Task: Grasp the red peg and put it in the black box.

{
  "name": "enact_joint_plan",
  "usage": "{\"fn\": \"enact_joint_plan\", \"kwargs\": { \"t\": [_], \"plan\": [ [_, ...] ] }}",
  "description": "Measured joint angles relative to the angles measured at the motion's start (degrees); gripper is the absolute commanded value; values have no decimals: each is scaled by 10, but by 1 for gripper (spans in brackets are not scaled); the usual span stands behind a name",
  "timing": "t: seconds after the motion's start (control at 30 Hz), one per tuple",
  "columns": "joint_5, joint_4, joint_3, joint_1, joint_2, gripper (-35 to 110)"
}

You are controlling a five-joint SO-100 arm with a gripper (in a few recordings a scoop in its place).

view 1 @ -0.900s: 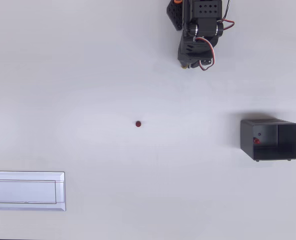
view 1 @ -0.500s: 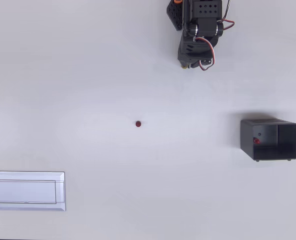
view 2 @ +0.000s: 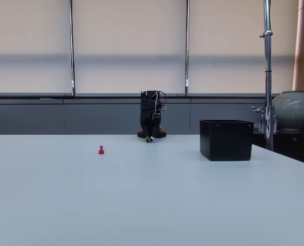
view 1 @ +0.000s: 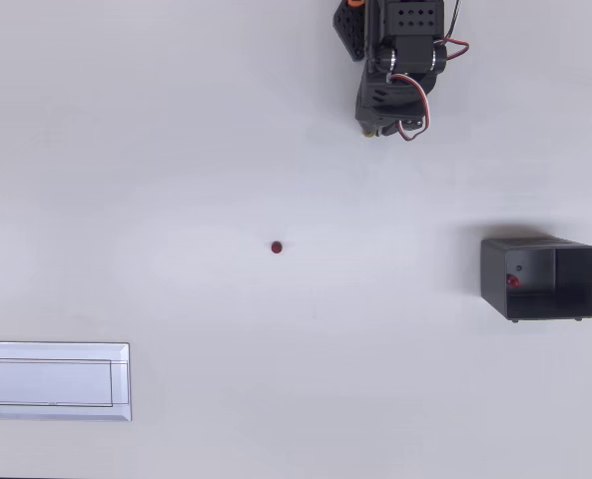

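The peg [view 1: 277,246] stands alone mid-table, well left of the box [view 1: 538,280] in the overhead view. The gripper [view 1: 378,128] sits folded far back; whether its jaws are spread I cannot tell.

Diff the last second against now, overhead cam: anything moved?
No visible change. The arm is folded at the table's far edge as before, nothing grasped or released. The red peg stands at mid-table, and the black box and white panel are where they were.
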Motion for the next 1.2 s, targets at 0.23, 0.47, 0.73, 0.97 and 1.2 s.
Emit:
{"fn": "enact_joint_plan", "kwargs": {
  "t": [0.23,0.47,0.73,0.97,1.2],
  "plan": [
    [0,0,0,0,0,0],
    [0,0,0,0,0,0],
    [0,0,0,0,0,0],
    [0,0,0,0,0,0],
    [10,-4,0,0,9,0]
  ]
}}
